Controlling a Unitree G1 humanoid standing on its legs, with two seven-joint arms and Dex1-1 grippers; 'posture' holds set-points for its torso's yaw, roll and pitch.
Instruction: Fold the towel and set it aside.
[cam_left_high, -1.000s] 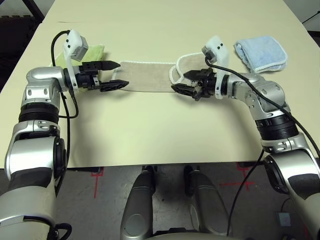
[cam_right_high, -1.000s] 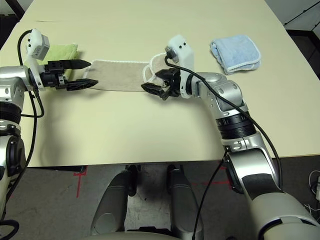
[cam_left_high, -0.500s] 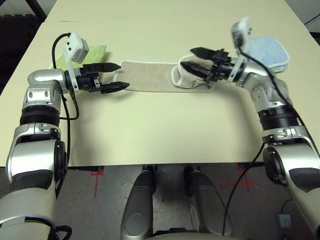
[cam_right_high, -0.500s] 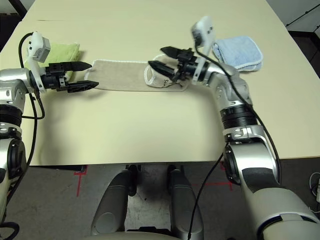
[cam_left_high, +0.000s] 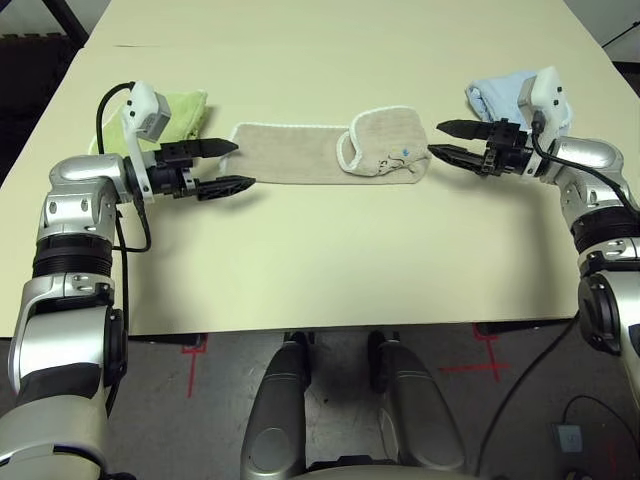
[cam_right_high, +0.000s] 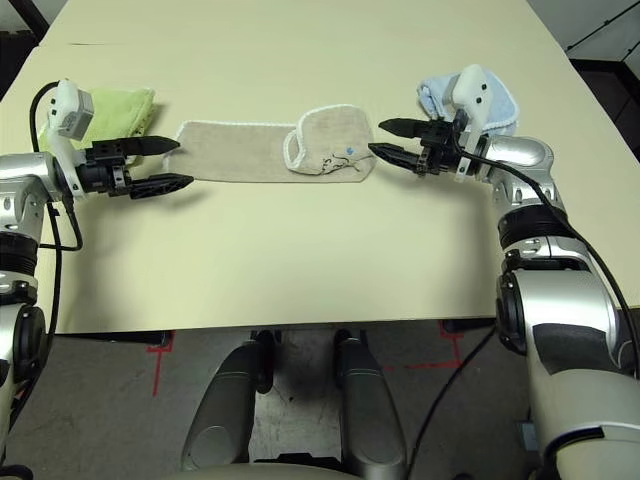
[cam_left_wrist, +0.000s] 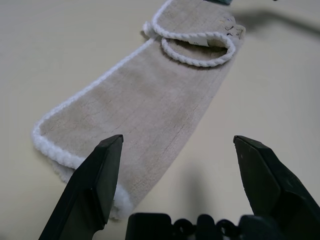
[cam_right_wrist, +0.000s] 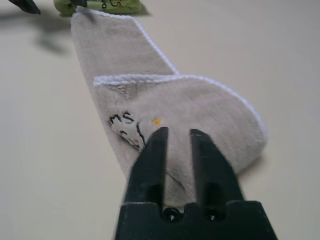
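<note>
Left hand (cam_left_high: 222, 165) gapes wide beside the towel (cam_left_high: 300, 153)'s flat end; right hand (cam_left_high: 445, 140) nearly closed, empty, beside its folded end

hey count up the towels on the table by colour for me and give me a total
Beige towel: 1
Lime-green towel: 1
Light blue towel: 1
Total: 3

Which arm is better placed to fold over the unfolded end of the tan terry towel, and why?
Left. Its open tool hovers beside the flat end of the tan terry towel; the right tool sits at the already folded end.
</note>
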